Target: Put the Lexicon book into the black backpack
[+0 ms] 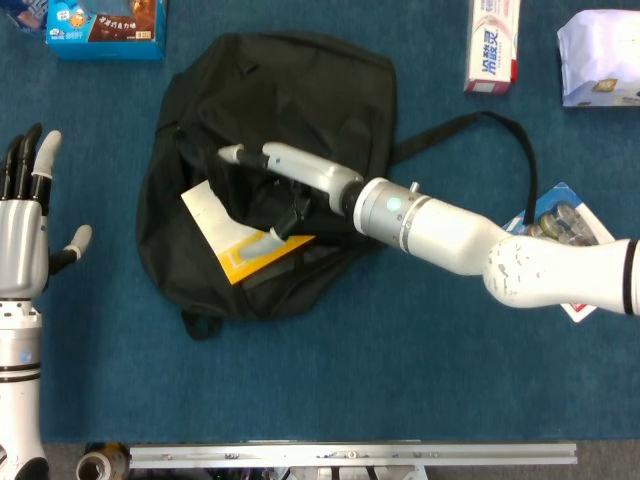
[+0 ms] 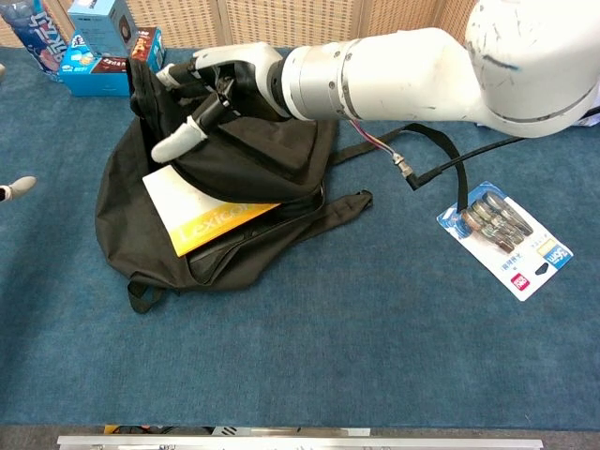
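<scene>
The black backpack (image 1: 300, 90) lies flat on the blue table, mouth facing left. The Lexicon book (image 1: 212, 214), white and yellow, sticks out of the opening at a slant, its right part under the flap; the chest view shows the book (image 2: 183, 214) with its title partly covered. My right hand (image 1: 272, 190) reaches over the bag and grips the black flap fabric above the book, thumb stretched out over the yellow cover. In the chest view the right hand (image 2: 202, 89) holds the flap raised. My left hand (image 1: 27, 225) hovers open at the far left, apart from the bag.
A blue snack box (image 1: 105, 25) sits at the back left, a toothpaste box (image 1: 493, 45) and a white pouch (image 1: 600, 55) at the back right. A pack of correction tapes lies right of the bag. The backpack strap (image 1: 505, 130) loops toward it.
</scene>
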Action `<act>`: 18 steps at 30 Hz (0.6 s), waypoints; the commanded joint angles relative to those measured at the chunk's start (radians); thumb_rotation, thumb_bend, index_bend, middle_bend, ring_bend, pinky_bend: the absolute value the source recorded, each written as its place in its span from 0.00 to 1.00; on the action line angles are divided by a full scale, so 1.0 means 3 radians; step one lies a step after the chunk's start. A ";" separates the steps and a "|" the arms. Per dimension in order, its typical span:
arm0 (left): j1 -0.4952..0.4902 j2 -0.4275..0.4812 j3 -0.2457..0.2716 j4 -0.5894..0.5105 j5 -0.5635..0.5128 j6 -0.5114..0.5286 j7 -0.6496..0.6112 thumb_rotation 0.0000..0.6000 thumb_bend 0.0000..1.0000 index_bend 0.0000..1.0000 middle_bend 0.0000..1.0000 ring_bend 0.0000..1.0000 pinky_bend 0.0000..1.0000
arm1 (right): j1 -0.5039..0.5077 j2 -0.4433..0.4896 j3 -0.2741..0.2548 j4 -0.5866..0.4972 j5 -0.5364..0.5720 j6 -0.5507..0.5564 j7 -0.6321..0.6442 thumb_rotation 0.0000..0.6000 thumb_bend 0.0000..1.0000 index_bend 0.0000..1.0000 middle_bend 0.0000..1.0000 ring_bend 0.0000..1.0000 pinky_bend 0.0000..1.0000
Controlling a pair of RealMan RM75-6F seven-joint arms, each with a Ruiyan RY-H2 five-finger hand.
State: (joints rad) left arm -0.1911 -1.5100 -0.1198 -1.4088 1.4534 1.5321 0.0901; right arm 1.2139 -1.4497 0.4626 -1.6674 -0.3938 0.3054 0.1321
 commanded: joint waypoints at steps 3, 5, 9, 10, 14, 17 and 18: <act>-0.0002 -0.0003 -0.0012 -0.0010 -0.0009 -0.0005 0.0009 1.00 0.15 0.00 0.00 0.00 0.16 | 0.0043 0.0169 -0.0071 -0.0001 -0.0189 -0.0402 0.0213 0.96 0.00 0.00 0.12 0.10 0.20; -0.0001 -0.0001 -0.0012 -0.0015 -0.0016 -0.0011 0.0023 1.00 0.15 0.00 0.00 0.00 0.16 | 0.0024 0.0221 -0.0070 0.0003 -0.0256 -0.0487 0.0284 0.87 0.00 0.00 0.12 0.10 0.20; 0.0001 0.0000 -0.0020 -0.0020 -0.0039 -0.0030 0.0026 1.00 0.15 0.00 0.00 0.00 0.16 | 0.0003 0.0309 -0.0151 -0.0003 -0.0404 -0.0467 0.0361 0.83 0.00 0.00 0.12 0.10 0.20; 0.0000 0.0001 -0.0023 -0.0025 -0.0044 -0.0035 0.0027 1.00 0.15 0.00 0.00 0.00 0.16 | -0.0002 0.0326 -0.0172 -0.0006 -0.0431 -0.0458 0.0377 0.82 0.00 0.00 0.12 0.10 0.20; -0.0003 0.0013 -0.0036 -0.0048 -0.0046 -0.0034 0.0031 1.00 0.15 0.00 0.00 0.00 0.16 | -0.0079 0.0409 -0.0220 -0.0046 -0.0565 -0.0365 0.0438 0.82 0.00 0.00 0.12 0.10 0.20; -0.0002 0.0027 -0.0055 -0.0054 -0.0048 -0.0019 0.0017 1.00 0.15 0.00 0.00 0.00 0.16 | -0.0195 0.0486 -0.0289 -0.0120 -0.0754 -0.0074 0.0379 0.84 0.00 0.00 0.12 0.10 0.20; -0.0003 0.0032 -0.0062 -0.0054 -0.0050 -0.0017 0.0011 1.00 0.15 0.00 0.00 0.00 0.16 | -0.0238 0.0510 -0.0317 -0.0154 -0.0816 0.0053 0.0346 0.86 0.00 0.00 0.12 0.10 0.20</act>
State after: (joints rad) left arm -0.1920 -1.5004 -0.1383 -1.4249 1.4386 1.5268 0.0934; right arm 1.1726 -1.3178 0.3877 -1.6920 -0.5947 0.2536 0.2523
